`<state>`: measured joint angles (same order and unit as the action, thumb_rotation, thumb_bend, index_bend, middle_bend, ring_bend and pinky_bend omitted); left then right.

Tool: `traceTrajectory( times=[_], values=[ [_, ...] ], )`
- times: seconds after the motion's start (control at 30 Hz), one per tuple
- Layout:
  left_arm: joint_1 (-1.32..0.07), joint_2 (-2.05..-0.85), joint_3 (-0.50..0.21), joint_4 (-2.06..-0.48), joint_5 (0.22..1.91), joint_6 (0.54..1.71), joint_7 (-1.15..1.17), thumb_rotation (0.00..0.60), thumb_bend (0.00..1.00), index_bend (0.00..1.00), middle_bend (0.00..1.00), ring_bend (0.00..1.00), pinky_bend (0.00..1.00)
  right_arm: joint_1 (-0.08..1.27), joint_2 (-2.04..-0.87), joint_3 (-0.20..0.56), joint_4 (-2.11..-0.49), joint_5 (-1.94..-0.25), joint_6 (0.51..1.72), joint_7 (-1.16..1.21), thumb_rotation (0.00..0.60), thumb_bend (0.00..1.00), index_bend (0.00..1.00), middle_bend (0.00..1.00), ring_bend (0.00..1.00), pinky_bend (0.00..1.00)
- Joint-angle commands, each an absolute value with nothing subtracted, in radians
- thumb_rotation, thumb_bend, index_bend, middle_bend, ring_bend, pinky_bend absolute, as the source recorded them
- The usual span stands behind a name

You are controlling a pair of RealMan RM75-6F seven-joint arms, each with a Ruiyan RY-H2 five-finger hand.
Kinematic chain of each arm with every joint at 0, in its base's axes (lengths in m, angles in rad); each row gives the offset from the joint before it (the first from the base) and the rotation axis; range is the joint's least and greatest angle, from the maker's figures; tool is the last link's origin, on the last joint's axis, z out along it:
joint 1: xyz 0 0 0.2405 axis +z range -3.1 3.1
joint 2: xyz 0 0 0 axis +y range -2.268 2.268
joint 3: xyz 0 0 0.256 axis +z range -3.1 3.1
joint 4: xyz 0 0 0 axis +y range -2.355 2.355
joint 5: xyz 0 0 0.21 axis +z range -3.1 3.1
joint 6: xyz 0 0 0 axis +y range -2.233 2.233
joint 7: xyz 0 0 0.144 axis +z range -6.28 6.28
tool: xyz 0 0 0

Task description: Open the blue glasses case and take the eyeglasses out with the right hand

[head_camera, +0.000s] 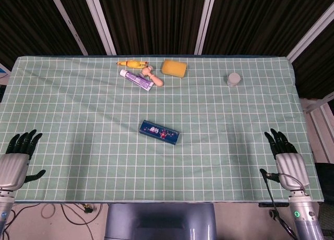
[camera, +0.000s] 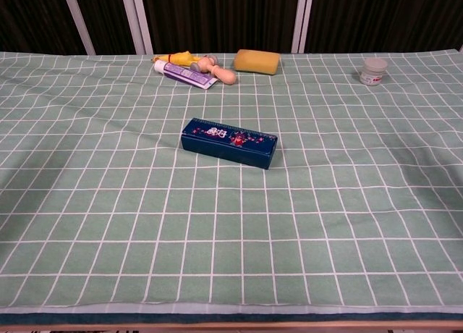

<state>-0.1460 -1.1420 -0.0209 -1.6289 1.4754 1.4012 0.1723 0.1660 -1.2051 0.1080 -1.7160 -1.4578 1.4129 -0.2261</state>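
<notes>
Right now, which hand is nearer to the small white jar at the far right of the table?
Right. The right hand is at the near edge below the small white jar; the left hand is across the table.

Silver hand (head_camera: 288, 164), black fingers (head_camera: 275, 141)

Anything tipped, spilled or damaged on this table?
Nothing stands out. The closed blue floral glasses case lies flat, slightly diagonal to the green checked tablecloth grid, which has mild wrinkles. Nothing spilled or visibly damaged.
</notes>
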Motion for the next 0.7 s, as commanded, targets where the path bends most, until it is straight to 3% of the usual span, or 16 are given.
traceTrajectory(
  times=[0.03,0.33,0.7],
  values=[
    [-0.147,-1.143,-0.022,-1.631,1.471,1.399,0.178,0.6,0.0,0.0,0.0,0.0,0.0,0.223,-1.23,0.148,-1.775,-1.39,1.341,-0.3,0.6,0.03,0.0,0.0,0.0,0.24],
    [-0.145,-1.145,-0.029,-1.634,1.459,1.404,0.181,0.6,0.0,0.0,0.0,0.0,0.0,0.376,-1.353,0.259,-1.844,-1.194,1.229,-0.488,0.6,0.03,0.0,0.0,0.0,0.24],
    [-0.15,-1.138,-0.031,-1.641,1.447,1.388,0.169,0.6,0.0,0.0,0.0,0.0,0.0,0.571,-1.583,0.345,-1.693,-1.019,1.169,-0.63,0.6,0.03,0.0,0.0,0.0,0.24]
  ],
)
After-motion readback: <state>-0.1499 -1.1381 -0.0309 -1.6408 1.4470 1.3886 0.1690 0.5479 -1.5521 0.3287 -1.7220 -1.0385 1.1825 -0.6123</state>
